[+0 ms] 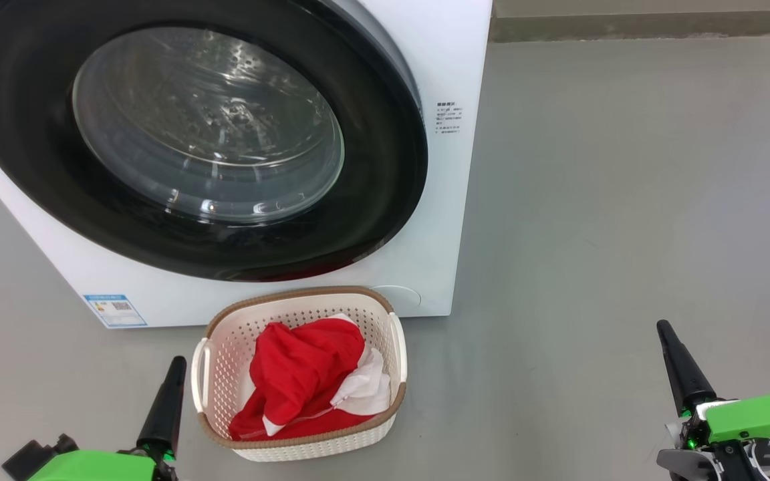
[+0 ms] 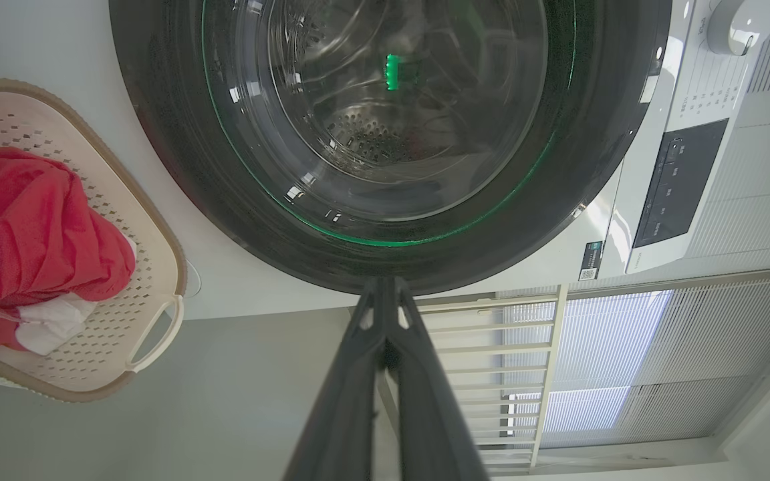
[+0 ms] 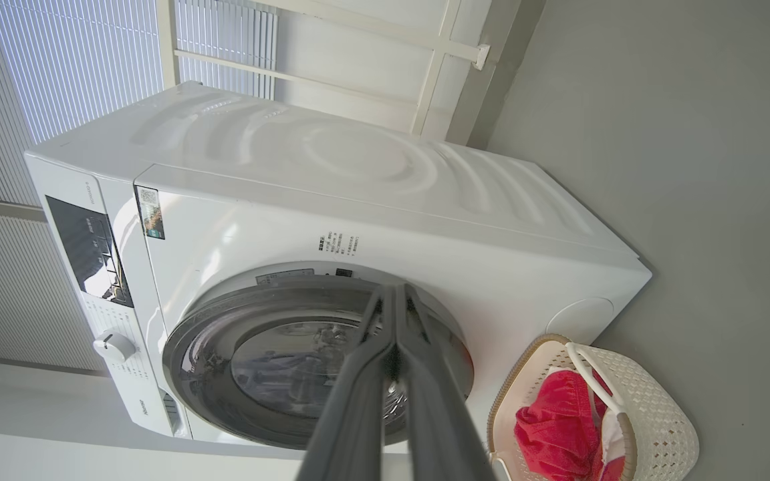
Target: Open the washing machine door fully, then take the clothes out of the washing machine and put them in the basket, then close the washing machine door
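The white washing machine (image 1: 438,60) fills the upper left of the head view, and its black-rimmed glass door (image 1: 31,153) lies shut against the front. On the floor just before it stands the cream basket (image 1: 228,337), holding the red and white clothes (image 1: 305,367). My left gripper (image 1: 176,364) is shut and empty at the basket's left side. Far off on the right floor, my right gripper (image 1: 663,327) is shut and empty too. The left wrist view has the door (image 2: 178,167), the basket (image 2: 158,267), the clothes (image 2: 24,227) and the shut gripper (image 2: 385,284). The right wrist view looks past the shut gripper (image 3: 395,290) at the machine (image 3: 358,174), the basket (image 3: 659,407) and the clothes (image 3: 545,427).
Bare grey floor (image 1: 625,200) stretches right of the machine to a low wall base (image 1: 625,27). A blue label (image 1: 115,309) sits low on the machine's front. A white railing and window blinds (image 2: 559,374) stand behind the machine. The control panel with a knob (image 3: 114,347) tops the front.
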### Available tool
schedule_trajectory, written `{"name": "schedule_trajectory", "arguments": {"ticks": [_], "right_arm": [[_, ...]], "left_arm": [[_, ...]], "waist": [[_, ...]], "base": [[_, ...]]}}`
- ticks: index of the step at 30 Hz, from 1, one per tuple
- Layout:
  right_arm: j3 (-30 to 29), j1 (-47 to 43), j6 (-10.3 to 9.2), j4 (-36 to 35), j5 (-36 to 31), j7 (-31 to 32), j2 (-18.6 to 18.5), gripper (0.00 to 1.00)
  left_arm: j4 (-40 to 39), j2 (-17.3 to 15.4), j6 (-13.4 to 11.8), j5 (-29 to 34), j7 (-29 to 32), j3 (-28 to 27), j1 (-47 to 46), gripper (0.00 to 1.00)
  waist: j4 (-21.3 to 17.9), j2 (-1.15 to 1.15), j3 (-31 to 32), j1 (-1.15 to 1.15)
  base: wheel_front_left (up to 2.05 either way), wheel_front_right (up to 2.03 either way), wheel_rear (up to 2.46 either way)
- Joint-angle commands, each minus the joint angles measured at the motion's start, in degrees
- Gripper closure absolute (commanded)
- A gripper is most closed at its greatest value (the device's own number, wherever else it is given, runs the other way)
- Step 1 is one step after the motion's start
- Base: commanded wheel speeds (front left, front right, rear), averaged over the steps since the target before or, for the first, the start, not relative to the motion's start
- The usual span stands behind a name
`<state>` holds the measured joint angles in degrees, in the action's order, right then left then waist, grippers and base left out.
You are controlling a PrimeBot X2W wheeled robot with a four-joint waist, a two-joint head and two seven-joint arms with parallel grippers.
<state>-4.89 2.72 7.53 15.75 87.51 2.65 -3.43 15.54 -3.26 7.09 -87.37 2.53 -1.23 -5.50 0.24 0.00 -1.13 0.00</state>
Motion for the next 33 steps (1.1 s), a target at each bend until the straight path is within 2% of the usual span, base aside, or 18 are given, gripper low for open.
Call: {"name": "schedule_trajectory", "arguments": {"ticks": [1,10,33], "right_arm": [[0.8,2.8,-0.04,-1.7,1.6,0.7,-0.9,1.0],[0.3,3.3,-0.04,-1.8,6.3,2.3,-0.8,1.0],[-0.2,3.3,-0.04,-1.8,5.9,2.7,-0.5,1.0]], "left_arm": [[-1.6,-1.4,0.4,-1.5,0.5,-2.1,-0.4,1.0],[-1.6,-1.4,0.4,-6.8,2.0,-2.8,-0.5,1.0],[-1.6,-1.0,0.4,-6.4,2.5,-3.4,-0.5,1.0]], "waist": [[0.0,0.0,0.1,0.0],[-0.2,0.0,0.9,0.0],[-0.2,0.0,0.9,0.0]], "base": [[0.0,0.0,0.0],[0.0,0.0,0.0],[0.0,0.0,0.0]]}}
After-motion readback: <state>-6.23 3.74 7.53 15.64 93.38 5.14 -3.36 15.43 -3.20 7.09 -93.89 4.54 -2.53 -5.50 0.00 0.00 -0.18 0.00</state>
